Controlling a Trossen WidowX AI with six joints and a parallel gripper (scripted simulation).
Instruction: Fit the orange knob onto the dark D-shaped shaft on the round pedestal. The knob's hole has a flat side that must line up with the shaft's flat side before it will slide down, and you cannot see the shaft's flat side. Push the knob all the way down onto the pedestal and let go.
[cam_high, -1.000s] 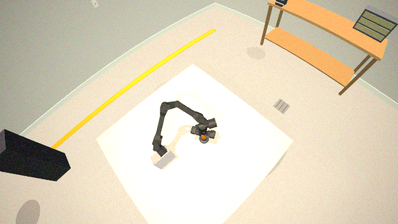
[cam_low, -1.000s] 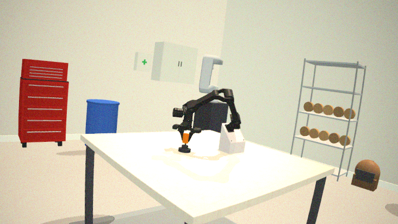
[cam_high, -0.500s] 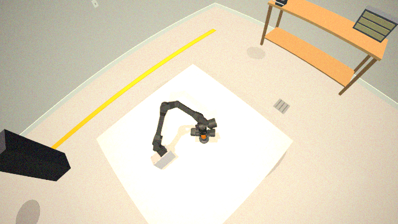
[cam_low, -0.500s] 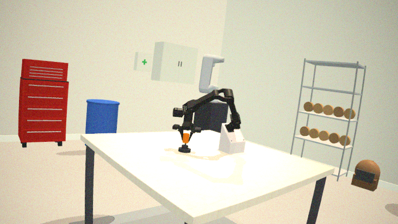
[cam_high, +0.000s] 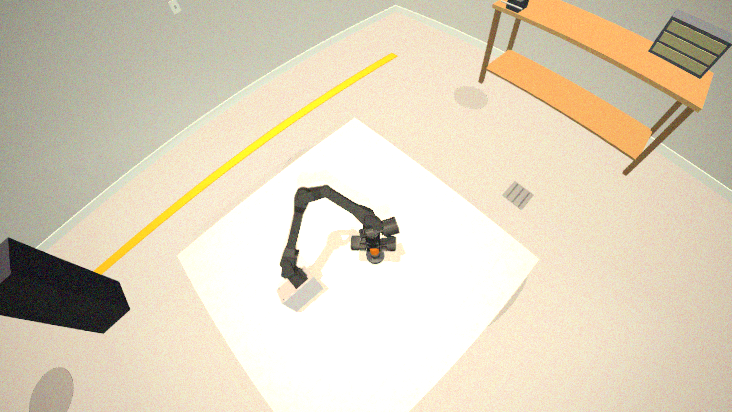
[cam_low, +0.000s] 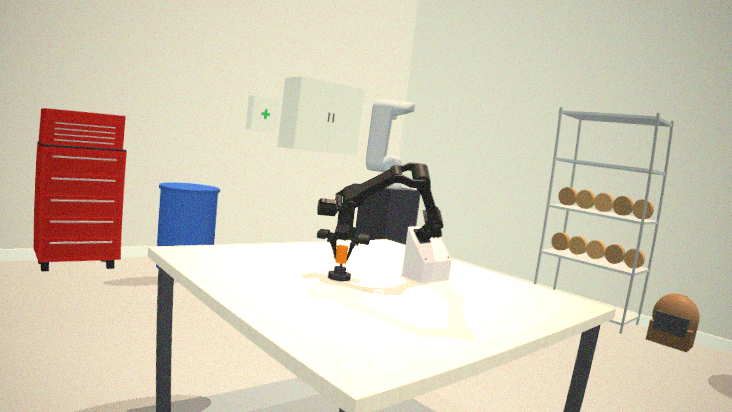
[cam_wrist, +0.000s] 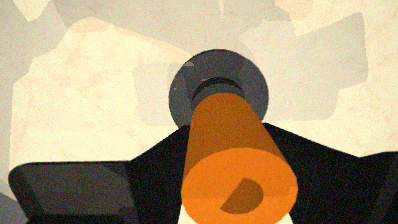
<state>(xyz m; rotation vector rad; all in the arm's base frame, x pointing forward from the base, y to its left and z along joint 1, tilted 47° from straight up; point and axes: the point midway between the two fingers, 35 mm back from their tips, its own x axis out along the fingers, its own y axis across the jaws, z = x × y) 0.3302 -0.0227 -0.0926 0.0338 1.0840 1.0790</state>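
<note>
The orange knob is held upright between the fingers, above the dark round pedestal. In the wrist view its near end shows a darker D-shaped opening, with the straight side slanting from upper right to lower left. My gripper is shut on the knob. In the exterior view a short dark bit of the shaft shows between the knob's bottom and the pedestal. Whether the shaft tip is inside the knob cannot be told. The shaft's flat side is hidden.
The pale square table carries the pedestal and the arm's white base. The arm arches from the base over to the pedestal. Shelves, a red tool cabinet and a blue barrel stand away from the table.
</note>
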